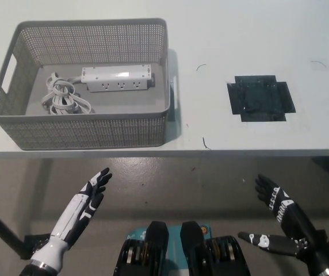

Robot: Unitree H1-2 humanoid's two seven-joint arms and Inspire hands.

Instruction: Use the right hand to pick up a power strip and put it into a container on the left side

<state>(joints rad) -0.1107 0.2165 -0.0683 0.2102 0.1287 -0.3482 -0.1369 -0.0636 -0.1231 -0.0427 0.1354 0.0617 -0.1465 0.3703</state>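
The power strip lay inside the grey basket at table left, its coiled cord beside it. It appeared rigid, light and smooth; the body's long sides offered the best hold. The right hand and left hand were in front of the table, fingers spread, holding nothing.
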